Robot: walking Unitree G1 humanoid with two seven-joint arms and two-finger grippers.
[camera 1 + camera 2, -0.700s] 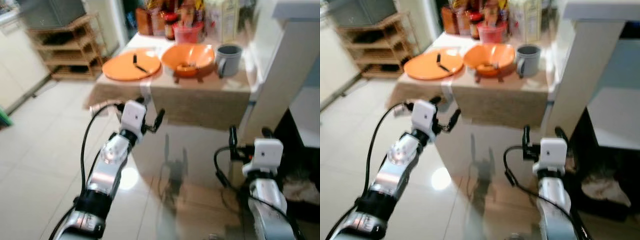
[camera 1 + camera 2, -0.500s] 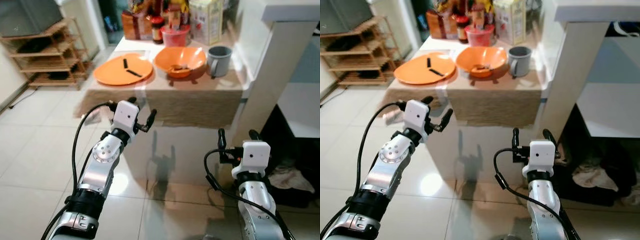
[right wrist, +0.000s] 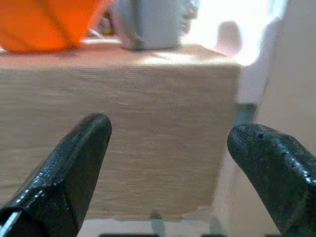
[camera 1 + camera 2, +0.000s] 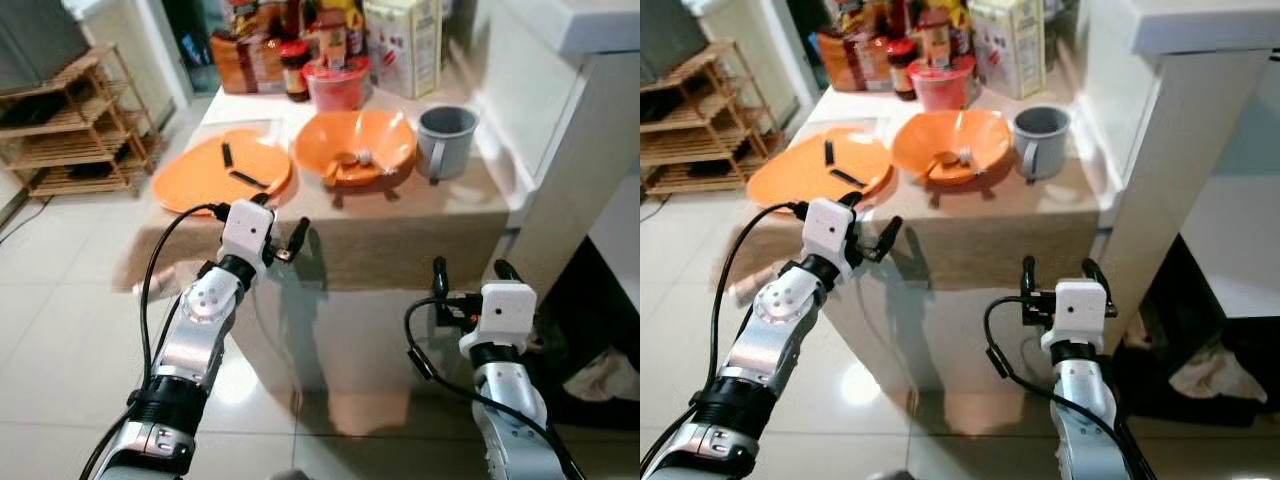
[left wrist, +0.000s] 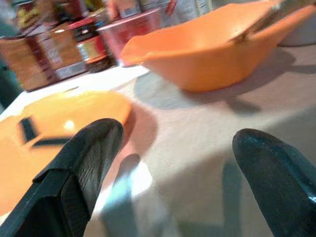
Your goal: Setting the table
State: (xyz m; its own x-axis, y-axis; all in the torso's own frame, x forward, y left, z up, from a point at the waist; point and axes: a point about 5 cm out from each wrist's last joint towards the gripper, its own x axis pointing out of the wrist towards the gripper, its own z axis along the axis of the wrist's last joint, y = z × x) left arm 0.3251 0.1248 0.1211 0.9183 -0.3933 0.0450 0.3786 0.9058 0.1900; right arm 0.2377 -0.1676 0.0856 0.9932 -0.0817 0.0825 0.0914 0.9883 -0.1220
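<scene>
Honestly nothing here is readable. The cream carton [image 4: 403, 45] at the top middle of the frame has some printing on its front, but it's just blurry marks, no letters I can make out. Same with the jars and bottles [image 4: 262, 55] at the upper left of the table: coloured labels, and they're too small and soft to read. In the left wrist view the dark jar [image 5: 92, 47] has a red and yellow label, also blurred.

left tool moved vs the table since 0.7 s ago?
Yes. The left tool has closed in on the table: earlier it hung short of the cloth's front edge, now it overlaps the orange plate.
</scene>
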